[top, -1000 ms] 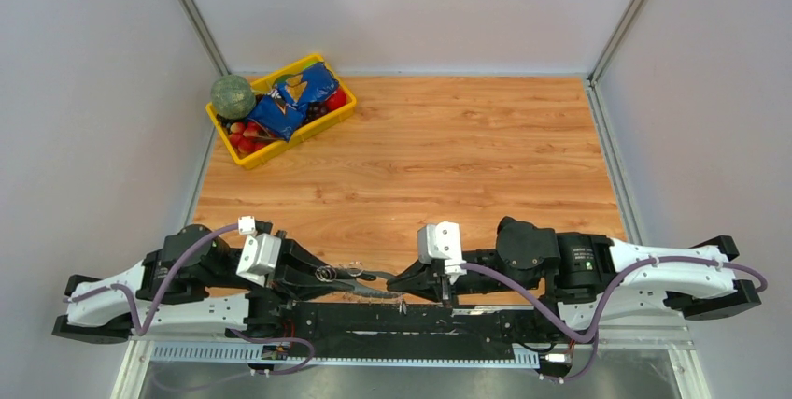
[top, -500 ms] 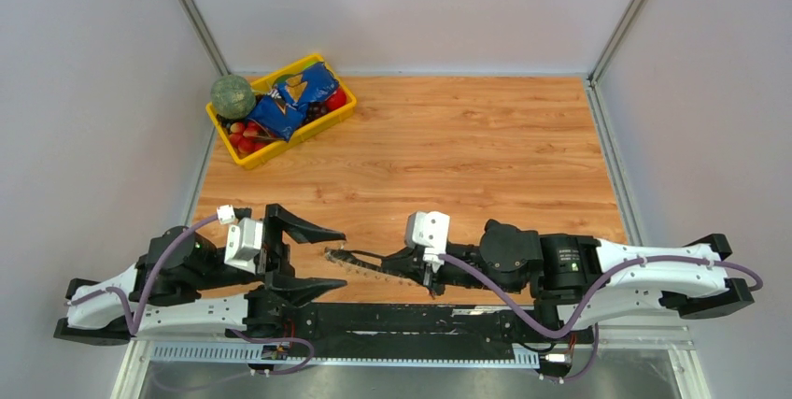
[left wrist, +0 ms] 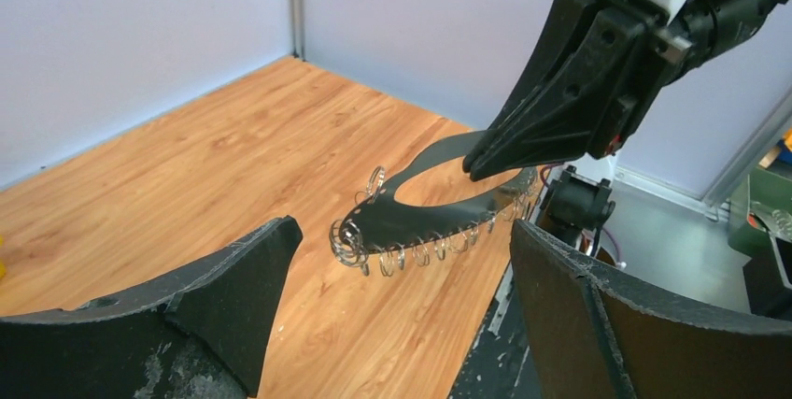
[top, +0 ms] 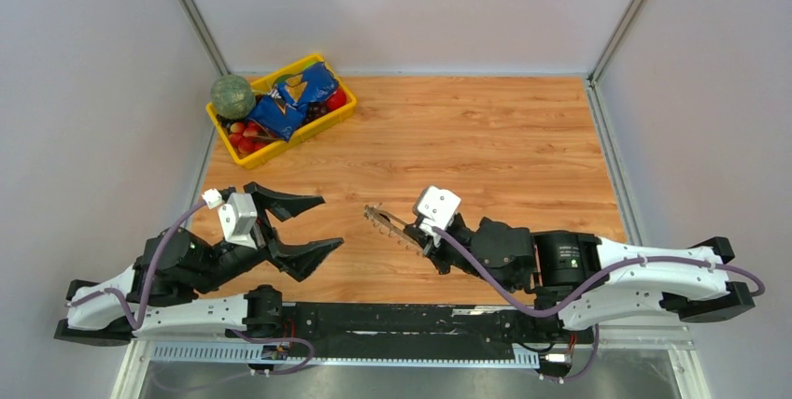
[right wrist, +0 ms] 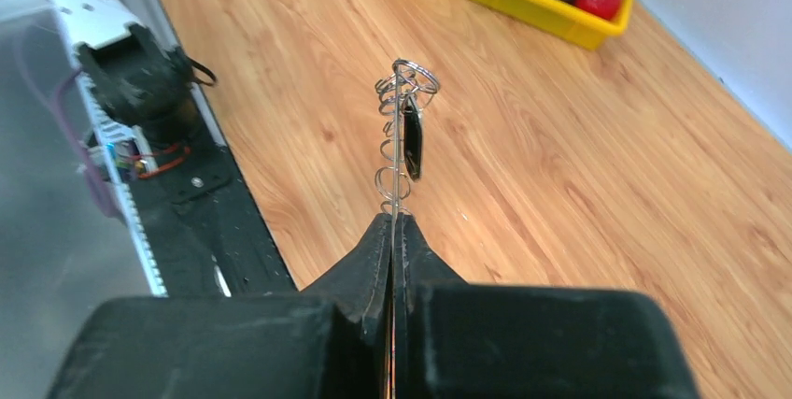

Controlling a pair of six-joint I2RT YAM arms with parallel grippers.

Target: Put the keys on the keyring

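The keyring [top: 392, 224] [left wrist: 420, 207] is a thin dark oval loop held above the wood, with a fringe of small silvery wire loops [left wrist: 439, 248] along one edge. My right gripper [top: 420, 238] [right wrist: 392, 223] is shut on one end of it, and the right wrist view shows the keyring [right wrist: 400, 151] edge-on. A small black piece [right wrist: 412, 142] hangs near its far end; I cannot tell whether it is one of the keys. My left gripper [top: 332, 221] [left wrist: 403, 231] stands open to the left, its fingers [left wrist: 233, 296] just short of the loop's free end without touching it.
A yellow bin [top: 327, 123] with blue snack bags and red fruit stands at the far left, a green melon [top: 233, 96] at its corner. The black base rail [top: 402, 315] runs along the near edge. Grey walls close in the table.
My left gripper has opened, let go of the keyring and drawn back to the left. The right gripper has carried the keyring from the near rail out over the table.
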